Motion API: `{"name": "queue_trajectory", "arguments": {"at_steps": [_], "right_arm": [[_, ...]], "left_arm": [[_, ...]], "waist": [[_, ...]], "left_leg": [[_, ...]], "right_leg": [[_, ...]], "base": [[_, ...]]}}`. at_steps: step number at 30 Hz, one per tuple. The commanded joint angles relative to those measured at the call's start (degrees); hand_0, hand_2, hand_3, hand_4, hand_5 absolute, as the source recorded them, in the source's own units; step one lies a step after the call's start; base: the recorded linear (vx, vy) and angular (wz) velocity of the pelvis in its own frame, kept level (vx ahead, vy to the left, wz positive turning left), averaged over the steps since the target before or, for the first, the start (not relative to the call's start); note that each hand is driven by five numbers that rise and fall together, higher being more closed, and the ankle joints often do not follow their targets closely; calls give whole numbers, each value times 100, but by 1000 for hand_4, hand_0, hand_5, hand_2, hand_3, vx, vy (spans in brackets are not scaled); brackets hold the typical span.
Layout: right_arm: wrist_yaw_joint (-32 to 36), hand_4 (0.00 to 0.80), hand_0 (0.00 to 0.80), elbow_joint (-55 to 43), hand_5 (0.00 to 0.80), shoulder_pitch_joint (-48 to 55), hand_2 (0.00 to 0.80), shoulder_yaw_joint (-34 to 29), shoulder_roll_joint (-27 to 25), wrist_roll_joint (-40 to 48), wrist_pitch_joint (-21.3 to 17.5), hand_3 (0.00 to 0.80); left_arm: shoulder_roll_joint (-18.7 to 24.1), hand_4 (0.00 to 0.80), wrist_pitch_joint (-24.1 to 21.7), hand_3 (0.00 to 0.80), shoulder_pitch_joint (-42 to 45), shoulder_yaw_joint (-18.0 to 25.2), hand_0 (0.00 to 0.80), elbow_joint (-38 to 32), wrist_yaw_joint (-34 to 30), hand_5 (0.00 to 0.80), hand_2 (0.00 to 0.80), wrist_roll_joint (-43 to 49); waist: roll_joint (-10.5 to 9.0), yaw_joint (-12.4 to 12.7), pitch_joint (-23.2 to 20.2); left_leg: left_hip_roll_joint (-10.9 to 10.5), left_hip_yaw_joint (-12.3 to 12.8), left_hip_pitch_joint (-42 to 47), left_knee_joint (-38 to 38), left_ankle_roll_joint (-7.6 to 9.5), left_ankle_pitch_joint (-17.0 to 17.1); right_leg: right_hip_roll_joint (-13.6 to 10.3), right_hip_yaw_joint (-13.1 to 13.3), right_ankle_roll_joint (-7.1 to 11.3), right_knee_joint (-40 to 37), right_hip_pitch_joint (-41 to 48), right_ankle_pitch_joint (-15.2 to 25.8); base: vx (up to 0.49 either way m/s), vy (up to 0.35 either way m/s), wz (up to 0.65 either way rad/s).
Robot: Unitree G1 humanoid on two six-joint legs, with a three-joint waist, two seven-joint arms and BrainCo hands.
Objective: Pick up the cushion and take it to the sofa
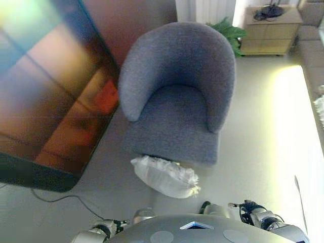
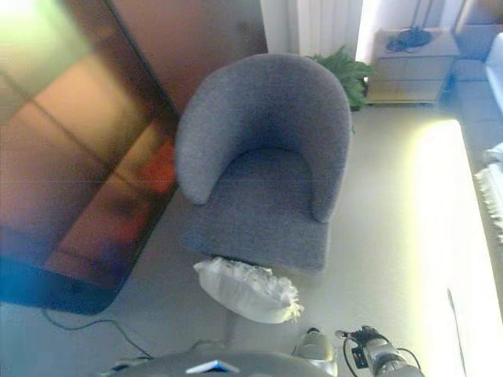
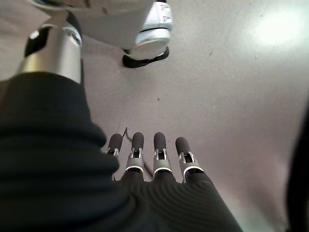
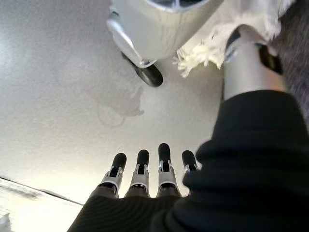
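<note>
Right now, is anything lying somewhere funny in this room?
Yes. The white cushion lies on the floor, against the front of the grey armchair, instead of on a seat. Both hands hang open and hold nothing: left hand, right hand.

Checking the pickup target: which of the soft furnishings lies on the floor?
The white fringed cushion, on the floor against the front of the grey armchair. Both hands hang empty over bare floor.

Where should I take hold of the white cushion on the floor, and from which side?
Judging by its pose, grip the cushion across its plump middle, coming down from above on the robot's side. Its far edge lies against the grey armchair base, while the near bulging face is free; both hands would likely suit its width.
</note>
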Motion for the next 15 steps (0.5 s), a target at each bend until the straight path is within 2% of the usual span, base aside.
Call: {"name": "queue_trajectory", "arguments": {"at_steps": [1,5,9,11,15], "right_arm": [[-239,0,0,131,0,-324,0,-78,139,290,-66,0],[-324,0,0,117,0,-318,0,-124,190,464,-107,0],[-376,0,0,145,0,-305,0,-124,303,419,-311,0],[-349,0,0,108,0,-317,0,-75,399,345,-402,0],[-356,0,0,51,0,-399,0,9,515,465,-500,0]], "left_arm": [[182,0,-24,0,-61,-9,0,-2,-82,0,0,169],[198,0,-126,0,-107,-90,0,-50,-99,0,0,172],[253,0,-175,0,-103,-118,0,-99,-31,0,0,169],[347,0,-258,0,-103,-90,0,-91,73,0,0,209],[511,0,-501,0,-52,-50,0,-113,60,0,0,342]], "waist": [[-102,82,102],[-142,51,111],[-267,34,175],[-403,57,222],[-559,69,310]], "left_leg": [[94,86,99,320,-129,-816],[-6,230,133,203,-48,-1036],[-152,350,232,-34,112,-1563],[-260,314,305,-118,212,-1863],[-356,179,467,-151,336,-2129]], "right_leg": [[-225,-215,552,-1206,931,444],[-320,-231,663,-1194,972,520],[-514,-151,893,-1031,986,641],[-626,-102,1082,-1019,937,824],[-854,78,1359,-1012,609,1210]], "base": [[-182,194,11],[-130,206,2],[-55,194,7],[15,50,18],[71,17,13]]}}
